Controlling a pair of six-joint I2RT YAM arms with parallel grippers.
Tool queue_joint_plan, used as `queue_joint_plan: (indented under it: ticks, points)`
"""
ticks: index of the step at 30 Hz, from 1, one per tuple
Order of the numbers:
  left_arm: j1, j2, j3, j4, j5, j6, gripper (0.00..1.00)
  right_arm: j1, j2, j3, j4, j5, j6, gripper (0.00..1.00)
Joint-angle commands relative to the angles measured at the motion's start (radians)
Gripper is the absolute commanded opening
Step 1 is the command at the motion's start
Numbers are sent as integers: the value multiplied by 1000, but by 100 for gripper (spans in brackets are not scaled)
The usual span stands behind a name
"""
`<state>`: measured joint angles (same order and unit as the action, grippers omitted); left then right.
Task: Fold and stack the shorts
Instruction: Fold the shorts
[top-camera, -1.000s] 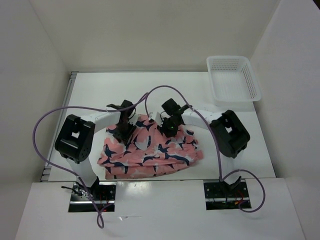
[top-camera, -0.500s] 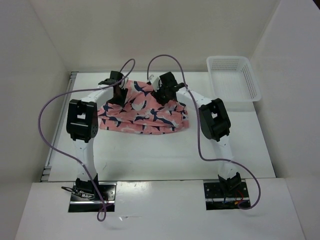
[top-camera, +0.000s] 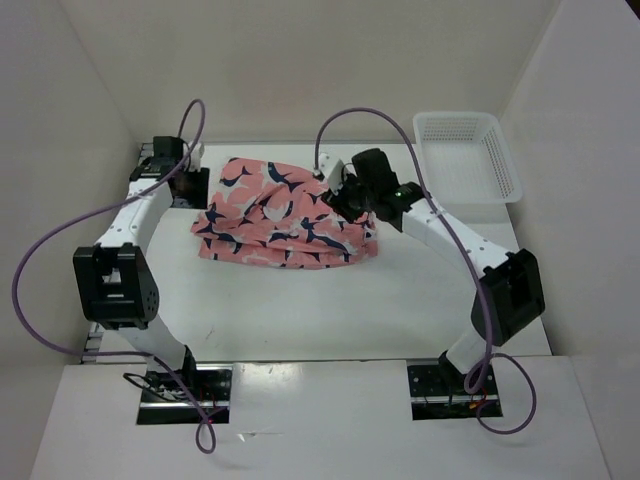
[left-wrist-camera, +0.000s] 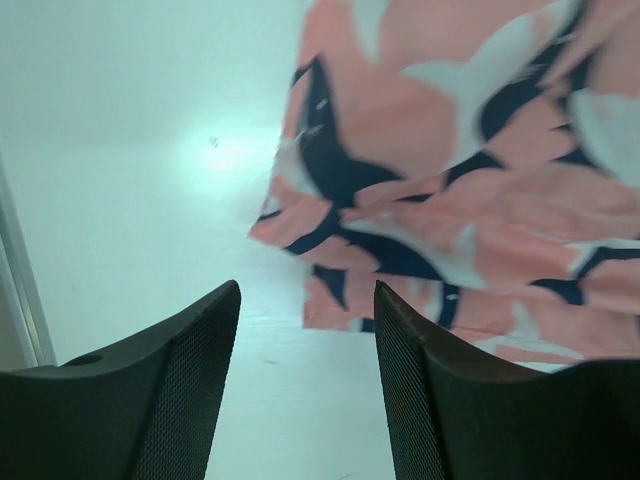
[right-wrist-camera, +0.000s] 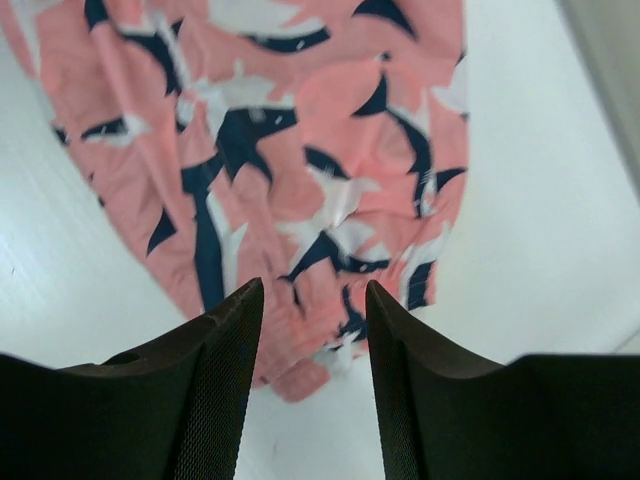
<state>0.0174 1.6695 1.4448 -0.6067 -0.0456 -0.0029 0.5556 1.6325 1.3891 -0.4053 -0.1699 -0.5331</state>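
The salmon-pink shorts (top-camera: 285, 215) with navy-and-white shark shapes lie rumpled in a loose heap at the far middle of the table. My left gripper (top-camera: 196, 188) is open and empty, just off the shorts' left edge. In the left wrist view its fingers (left-wrist-camera: 190, 380) frame bare table, with the shorts (left-wrist-camera: 450, 150) ahead to the right. My right gripper (top-camera: 343, 198) is open and empty above the shorts' right end. In the right wrist view the shorts (right-wrist-camera: 300, 150) lie below and ahead of the gripper (right-wrist-camera: 312, 285).
A white mesh basket (top-camera: 468, 155) stands at the far right corner, apart from the shorts. White walls close the table on the left, back and right. Purple cables loop over both arms.
Both grippers carried the shorts from the near middle toward the far side, then let go. The left gripper has drawn back to the left; the right arm has stretched out.
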Motion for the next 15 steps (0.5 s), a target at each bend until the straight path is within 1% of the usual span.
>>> queue_joint_plan:
  ticks: [1,6,8,9,10,13,15]
  points:
    - [99,90,-37,-38,110,3,64,29,-3,-117,-1,6,-38,51]
    - [191,128,-9,24,245,3,64,38,-3,-182,34,15,-38,54]
    - [203,154,-18,61,262,3,62,38,-3,-196,48,15,-38,54]
    - [204,176,-18,61,271,3,62,38,6,-209,60,15,-38,56]
    - [204,188,-18,61,294,3,62,38,6,-220,60,15,-38,56]
    - [204,240,-18,52,305,3,62,38,15,-243,60,15,-50,60]
    - [204,278,-18,51,305,3,62,38,15,-254,60,24,-60,60]
